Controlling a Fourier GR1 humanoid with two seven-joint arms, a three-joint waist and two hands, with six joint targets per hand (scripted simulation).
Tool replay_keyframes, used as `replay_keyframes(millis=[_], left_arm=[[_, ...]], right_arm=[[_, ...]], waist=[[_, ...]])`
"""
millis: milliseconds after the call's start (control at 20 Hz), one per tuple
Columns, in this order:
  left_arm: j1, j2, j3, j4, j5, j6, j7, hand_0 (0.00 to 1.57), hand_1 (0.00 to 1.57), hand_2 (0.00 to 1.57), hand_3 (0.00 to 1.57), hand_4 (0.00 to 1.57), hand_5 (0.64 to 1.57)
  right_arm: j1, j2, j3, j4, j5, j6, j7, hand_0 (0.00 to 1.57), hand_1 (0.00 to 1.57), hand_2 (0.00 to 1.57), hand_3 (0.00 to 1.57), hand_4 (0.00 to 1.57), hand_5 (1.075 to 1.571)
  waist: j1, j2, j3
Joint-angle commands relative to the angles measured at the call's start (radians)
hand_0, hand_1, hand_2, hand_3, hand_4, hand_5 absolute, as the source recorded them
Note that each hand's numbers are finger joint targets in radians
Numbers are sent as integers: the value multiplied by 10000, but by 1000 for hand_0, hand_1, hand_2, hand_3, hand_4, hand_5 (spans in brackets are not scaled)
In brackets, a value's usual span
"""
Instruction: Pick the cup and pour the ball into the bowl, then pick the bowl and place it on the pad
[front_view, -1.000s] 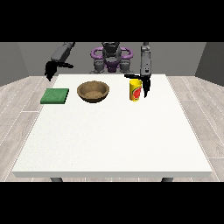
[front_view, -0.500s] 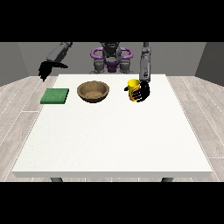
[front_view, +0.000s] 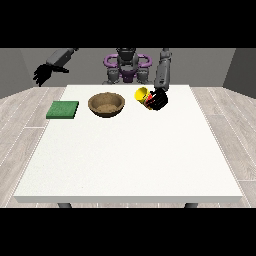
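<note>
Front view: cup (front_view: 142, 94) now tilted toward bowl (front_view: 106, 104), right-side hand (front_view: 158, 100) clamped around it.

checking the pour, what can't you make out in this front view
- Ball: not visible; the tilted yellow cup is too small to see inside.
- Cup's far side: hidden by the hand at the view's right.
- Wooden bowl contents: too small to tell.

The yellow cup (front_view: 142, 94) is lifted off the table and tipped, its open mouth turned toward the brown wooden bowl (front_view: 106, 104), which it hangs just beside. That bowl sits upright on the table. On the bowl's other side, a little apart, the flat green pad (front_view: 63, 109) lies on the table.
</note>
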Motion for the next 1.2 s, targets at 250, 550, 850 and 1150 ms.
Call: replay_keyframes(millis=[250, 550, 850, 1150], left_arm=[[-360, -496, -2547, -550, -2940, 451, 3781, 1397, 1397, 1571, 1571, 1091, 1571], [-1304, -833, -3820, -466, -5275, 805, 6027, 1364, 1364, 1571, 1571, 1068, 1568], [-799, -1021, -4330, -1148, -6446, 314, 6880, 1346, 1346, 1571, 1571, 1048, 1569], [-1552, -1246, -5507, -1292, -7891, -238, 8923, 937, 937, 1571, 1571, 910, 1571]], right_arm=[[729, -587, -494, 2320, 277, 121, -233, 0, 0, 0, 0, 0, 1560], [986, -558, -581, 3163, 531, 63, -1131, 0, 0, 0, 0, 0, 1558], [819, -628, -732, 3777, 400, -1, -1032, 0, 0, 0, 0, 0, 1554], [434, -701, -427, 4022, 692, 183, -1255, 0, 0, 0, 0, 0, 1547]], waist=[[1481, -2510, -6], [1994, -2499, -7], [2265, -2746, -22], [1761, -2701, -21]])
